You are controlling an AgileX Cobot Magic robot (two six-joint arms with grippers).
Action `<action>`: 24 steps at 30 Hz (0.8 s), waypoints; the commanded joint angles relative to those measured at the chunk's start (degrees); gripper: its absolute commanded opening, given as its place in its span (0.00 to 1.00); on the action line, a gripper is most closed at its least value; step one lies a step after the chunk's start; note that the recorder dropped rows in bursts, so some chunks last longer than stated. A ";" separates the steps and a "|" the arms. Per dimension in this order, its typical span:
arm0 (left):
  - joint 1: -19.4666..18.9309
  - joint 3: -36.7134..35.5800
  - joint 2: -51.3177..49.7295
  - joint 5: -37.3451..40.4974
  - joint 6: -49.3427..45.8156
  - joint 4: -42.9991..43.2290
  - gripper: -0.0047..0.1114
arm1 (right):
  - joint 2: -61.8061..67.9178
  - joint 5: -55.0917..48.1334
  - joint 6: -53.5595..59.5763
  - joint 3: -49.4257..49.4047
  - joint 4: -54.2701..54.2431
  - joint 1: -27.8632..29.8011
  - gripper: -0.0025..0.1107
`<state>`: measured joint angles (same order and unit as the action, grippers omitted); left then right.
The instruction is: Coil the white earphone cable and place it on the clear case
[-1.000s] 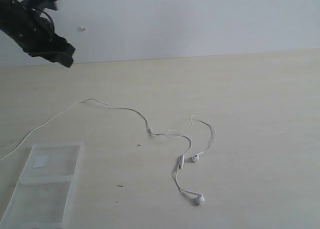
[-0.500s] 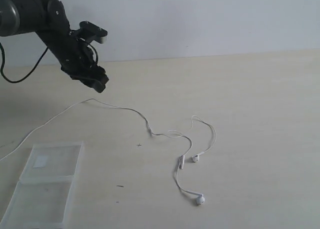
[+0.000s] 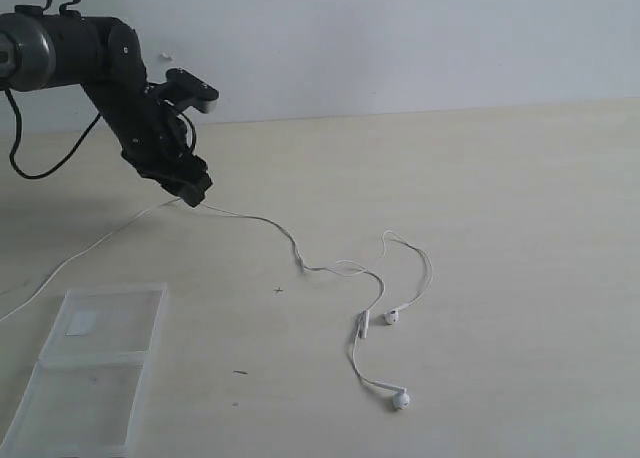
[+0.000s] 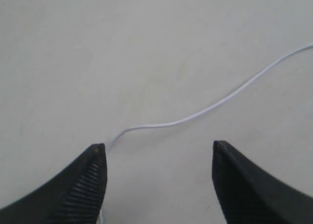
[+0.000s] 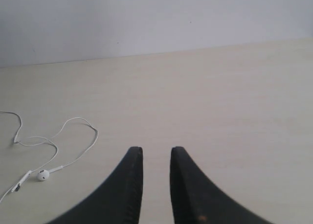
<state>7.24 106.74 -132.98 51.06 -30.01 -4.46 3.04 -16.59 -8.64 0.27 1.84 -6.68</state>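
The white earphone cable (image 3: 270,223) trails across the table from the left edge to two earbuds (image 3: 400,400) and an inline remote (image 3: 362,325). My left gripper (image 3: 193,191) hangs open just over the cable's bend at the far left. In the left wrist view the cable (image 4: 195,115) curves in close beside one finger (image 4: 93,175), and the open left gripper (image 4: 159,150) holds nothing. The clear case (image 3: 95,373) lies open and flat at the near left. My right gripper (image 5: 156,150) is open by a narrow gap with nothing in it, and it sees the cable (image 5: 73,120) off to one side.
A white wall rises behind the table's far edge (image 3: 400,113). A small white sticker (image 3: 80,324) sits on the case's far half. The left arm's black cable (image 3: 40,163) loops down at the far left.
My left arm has swung in from the upper left corner and come down to the cable's bend. Its jaws have widened. The cable, the case and the right gripper have not moved.
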 commanded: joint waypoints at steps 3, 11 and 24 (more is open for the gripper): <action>0.14 0.40 -0.54 -1.47 -2.61 0.36 0.57 | -0.41 0.33 0.09 -0.27 -0.02 0.27 0.21; 0.14 0.40 -2.65 -3.32 -2.82 0.36 0.57 | -0.41 0.33 0.09 -0.27 -0.02 0.27 0.21; 0.14 0.40 -4.58 -6.74 -2.82 0.36 0.57 | -0.41 0.33 0.09 -0.27 -0.02 0.27 0.21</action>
<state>7.24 106.74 -137.45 45.21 -32.80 -4.24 3.04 -16.59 -8.64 0.27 1.84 -6.68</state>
